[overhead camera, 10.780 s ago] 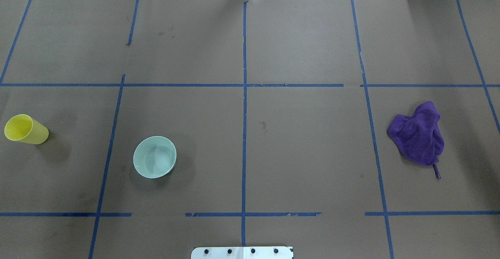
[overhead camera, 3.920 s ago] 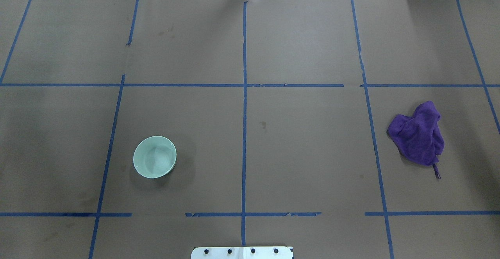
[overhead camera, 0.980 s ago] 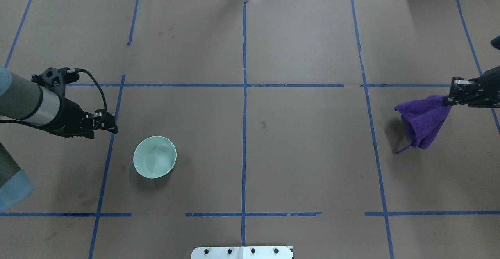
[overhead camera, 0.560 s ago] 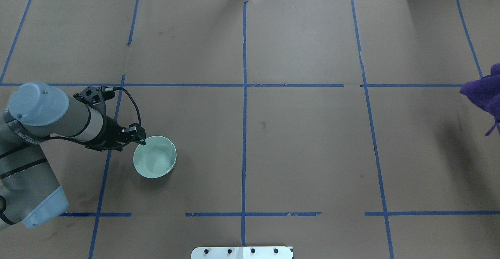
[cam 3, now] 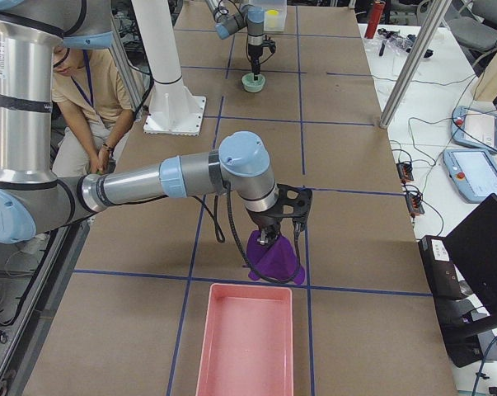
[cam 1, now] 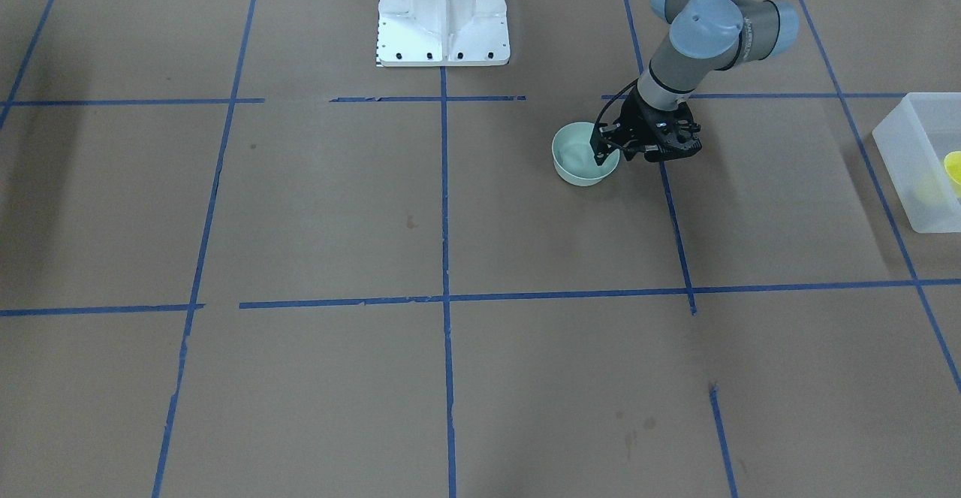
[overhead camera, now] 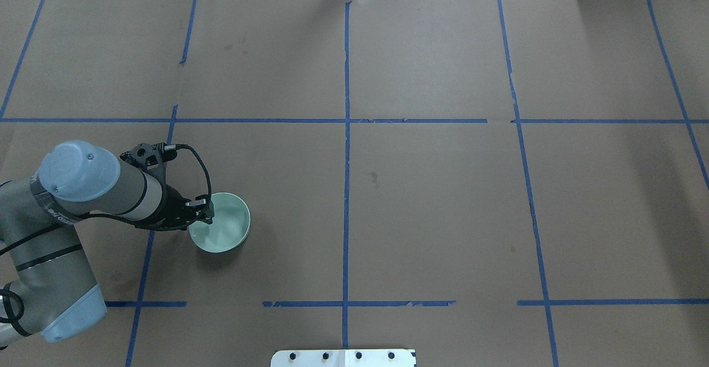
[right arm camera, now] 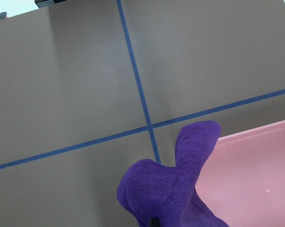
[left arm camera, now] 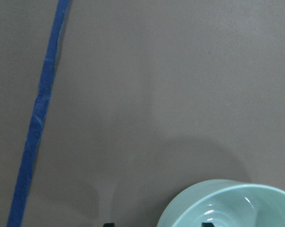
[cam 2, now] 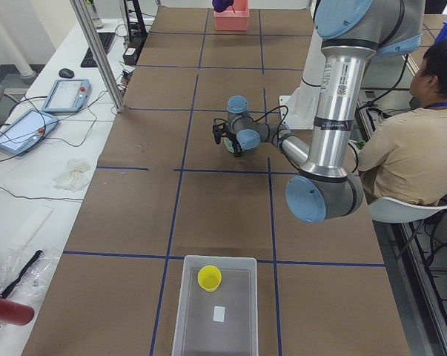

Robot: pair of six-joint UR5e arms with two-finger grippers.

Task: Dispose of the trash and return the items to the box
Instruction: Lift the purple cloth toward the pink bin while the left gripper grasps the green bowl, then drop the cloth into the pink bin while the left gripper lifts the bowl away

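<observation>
The mint bowl (overhead camera: 224,226) sits left of table centre, the left gripper (overhead camera: 203,213) spread astride its left rim. The left-end view, unlike the overhead, shows the yellow cup (cam 2: 209,278) upright in the box (cam 2: 238,326) beside an unreadable white label (cam 2: 219,314). The right-end view shows the right gripper (cam 3: 270,238) pinching a purple cloth (cam 3: 274,260) just beside a pink bin (cam 3: 244,355)

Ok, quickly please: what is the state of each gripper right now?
Left gripper: jaws open, one on each side of the bowl rim.
Right gripper: shut on the purple cloth.
</observation>
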